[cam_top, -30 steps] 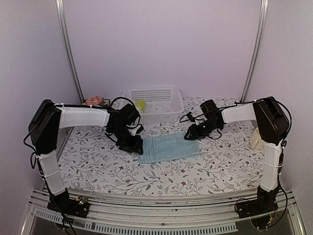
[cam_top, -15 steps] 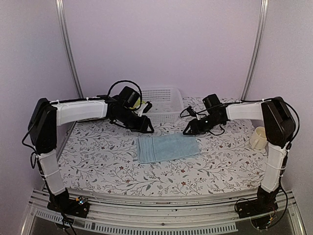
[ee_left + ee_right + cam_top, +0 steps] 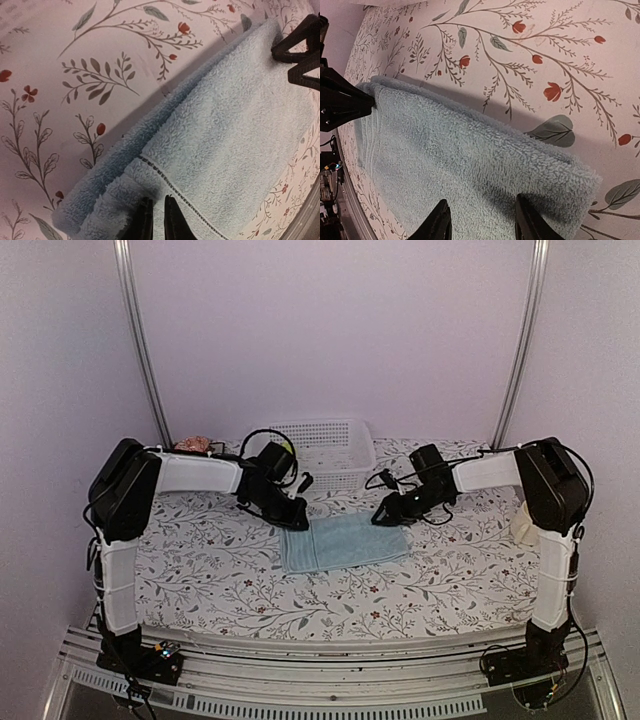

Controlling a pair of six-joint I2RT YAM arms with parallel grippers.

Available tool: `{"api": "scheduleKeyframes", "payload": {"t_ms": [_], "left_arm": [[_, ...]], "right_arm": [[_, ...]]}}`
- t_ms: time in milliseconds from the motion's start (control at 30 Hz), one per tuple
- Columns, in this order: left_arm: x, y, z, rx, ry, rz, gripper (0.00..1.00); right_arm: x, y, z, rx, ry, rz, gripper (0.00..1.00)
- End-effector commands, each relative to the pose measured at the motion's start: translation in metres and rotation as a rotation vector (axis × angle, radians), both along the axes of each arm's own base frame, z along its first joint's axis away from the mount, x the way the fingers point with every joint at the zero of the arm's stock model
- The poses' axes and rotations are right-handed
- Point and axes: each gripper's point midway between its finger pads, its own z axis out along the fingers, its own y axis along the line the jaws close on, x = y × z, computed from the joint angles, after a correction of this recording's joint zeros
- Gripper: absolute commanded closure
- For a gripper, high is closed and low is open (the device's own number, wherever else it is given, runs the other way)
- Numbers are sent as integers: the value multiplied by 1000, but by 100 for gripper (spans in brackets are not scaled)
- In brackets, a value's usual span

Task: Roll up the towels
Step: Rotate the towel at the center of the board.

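The blue towel [image 3: 345,542] lay flat in the middle of the table [image 3: 200,570]. At its far left corner the left gripper [image 3: 156,222] had its jaws nearly together, probably pinching the hem. At the far right corner the right gripper [image 3: 482,222] stood with jaws apart astride the edge, likely so both could start rolling evenly.

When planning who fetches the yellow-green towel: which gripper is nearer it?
Left. The left gripper is at the far left corner of the blue towel, just in front of the basket holding the yellow-green towel; the right gripper is at the far right corner, farther off.
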Motion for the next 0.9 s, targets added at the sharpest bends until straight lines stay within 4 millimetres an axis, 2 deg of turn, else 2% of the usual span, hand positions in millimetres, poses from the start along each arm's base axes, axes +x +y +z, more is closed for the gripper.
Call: {"api": "scheduleKeyframes", "payload": {"t_ms": [0,133,267,400,500,633,767,867], "left_arm": [[12,18,-5,51,-48,26,89],[7,29,-20,101,-28,37,89],[2,36,-32,138,-8,34,89],[6,47,-30,189,-43,48,82],[14,42,-11,171,-91,52,65],[25,29,34,121,-187,48,43],[18,19,71,104,-246,17,32],[-1,10,78,87,-215,-22,30]], "right_arm": [[18,-9,-10,-31,-22,-60,56],[18,-15,-23,-58,-2,-73,56],[16,-15,-25,-62,8,-71,56],[14,-17,-21,-75,0,-60,56],[14,-14,-2,-48,-24,-34,55],[14,-12,28,-41,-80,-1,45],[15,-17,60,-43,-167,15,29],[17,-23,73,-55,-218,6,22]]}}
